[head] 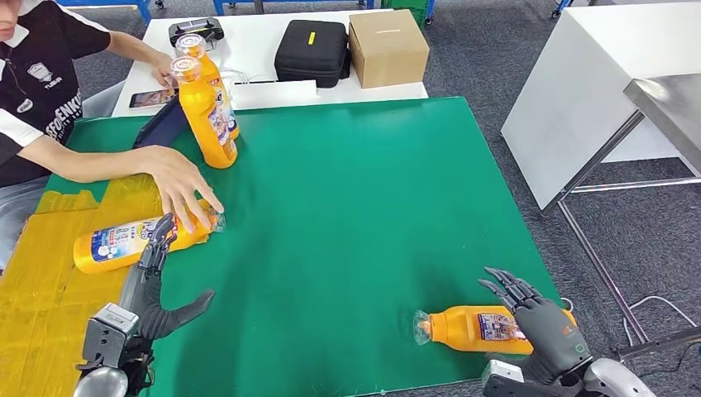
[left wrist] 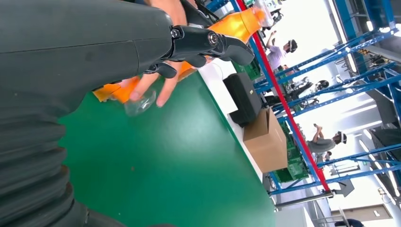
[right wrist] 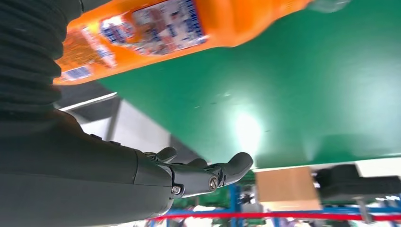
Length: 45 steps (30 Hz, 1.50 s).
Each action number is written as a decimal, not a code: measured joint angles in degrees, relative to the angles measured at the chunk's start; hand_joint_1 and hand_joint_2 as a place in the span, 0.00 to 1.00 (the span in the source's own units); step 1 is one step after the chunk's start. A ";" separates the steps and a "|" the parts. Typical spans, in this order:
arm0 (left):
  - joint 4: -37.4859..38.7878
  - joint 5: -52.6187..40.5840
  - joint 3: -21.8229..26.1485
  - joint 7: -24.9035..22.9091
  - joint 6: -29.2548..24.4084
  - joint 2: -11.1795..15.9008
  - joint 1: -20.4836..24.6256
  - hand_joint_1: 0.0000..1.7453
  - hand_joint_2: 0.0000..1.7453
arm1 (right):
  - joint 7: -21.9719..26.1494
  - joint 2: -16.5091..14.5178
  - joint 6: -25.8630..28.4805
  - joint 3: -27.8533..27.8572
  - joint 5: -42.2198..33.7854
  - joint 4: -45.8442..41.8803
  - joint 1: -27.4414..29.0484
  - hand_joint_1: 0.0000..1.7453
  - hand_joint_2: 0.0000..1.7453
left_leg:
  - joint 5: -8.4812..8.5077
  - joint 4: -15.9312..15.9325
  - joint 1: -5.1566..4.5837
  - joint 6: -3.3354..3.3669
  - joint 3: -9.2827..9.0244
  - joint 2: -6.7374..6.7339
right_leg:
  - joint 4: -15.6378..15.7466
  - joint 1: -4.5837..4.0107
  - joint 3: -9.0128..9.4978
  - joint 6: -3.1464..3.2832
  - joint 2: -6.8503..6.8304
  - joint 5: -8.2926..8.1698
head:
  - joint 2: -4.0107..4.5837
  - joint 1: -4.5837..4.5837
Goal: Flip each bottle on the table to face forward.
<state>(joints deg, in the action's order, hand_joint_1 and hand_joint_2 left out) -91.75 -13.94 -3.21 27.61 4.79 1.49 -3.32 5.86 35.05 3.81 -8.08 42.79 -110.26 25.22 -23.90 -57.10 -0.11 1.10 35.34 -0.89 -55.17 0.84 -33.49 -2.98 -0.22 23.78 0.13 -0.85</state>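
Left hand (head: 153, 277): held open, fingertips well above a lying bottle (head: 124, 241), which is touched by a person's hand (head: 183, 188).
Right hand (head: 541, 322): open, moving over the base end of another lying bottle (head: 471, 327).

The left hand (head: 157, 285) at seven o'clock in the head view is dark grey with slim black fingers (head: 159, 240) and a thick grey thumb, mounted on a boxy silver wrist block (head: 105, 332). The right hand (head: 541, 318) at five o'clock has the same matte grey palm, black fingers and a small green mark near its silver wrist. Up close, the ribbed grey cover (left wrist: 33, 156) meets a smooth shell, and a silver screw (right wrist: 213, 180) sits at a finger hinge.
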 joint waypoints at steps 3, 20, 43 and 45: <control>-0.85 0.00 0.00 -0.35 0.01 -0.15 -0.42 0.00 1.00 | -3.71 0.10 0.14 0.25 4.71 0.36 0.03 0.00 1.00 | 0.00 0.00 0.00 0.00 0.00 0.00 | 0.00 0.00 0.00 0.00 0.00 0.00 | 0.00 0.00; -2.61 0.00 0.00 -1.74 -0.01 -0.80 -1.47 0.00 1.00 | -10.72 -0.21 -1.32 0.87 15.00 8.84 -3.30 0.00 1.00 | 0.00 0.00 0.00 0.00 -0.02 0.01 | 0.00 0.00 0.03 -0.01 -0.01 0.00 | 0.00 -0.01; -2.61 0.17 -0.01 -2.35 0.38 -0.93 -1.36 0.00 1.00 | -13.78 1.14 -7.03 0.86 18.25 14.22 -4.97 0.06 1.00 | 0.00 0.00 0.00 0.00 -0.02 0.00 | 0.00 0.00 0.03 -0.01 -0.01 0.00 | 0.00 -0.01; -2.61 0.21 -0.05 -2.35 0.44 -0.94 -1.36 0.00 1.00 | -13.88 1.62 -7.43 0.77 18.20 14.68 -4.95 0.20 1.00 | 0.00 0.00 0.00 0.00 -0.02 0.00 | 0.00 0.00 0.03 -0.01 -0.01 0.00 | 0.00 -0.01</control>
<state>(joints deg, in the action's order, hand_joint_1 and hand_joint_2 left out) -94.36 -13.74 -3.27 25.26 5.23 0.55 -4.69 -8.01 36.67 -3.62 -7.32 60.99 -95.58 20.27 -23.90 -57.10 -0.11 1.10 35.32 -0.88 -55.17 0.84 -33.46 -3.00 -0.22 23.77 0.13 -0.85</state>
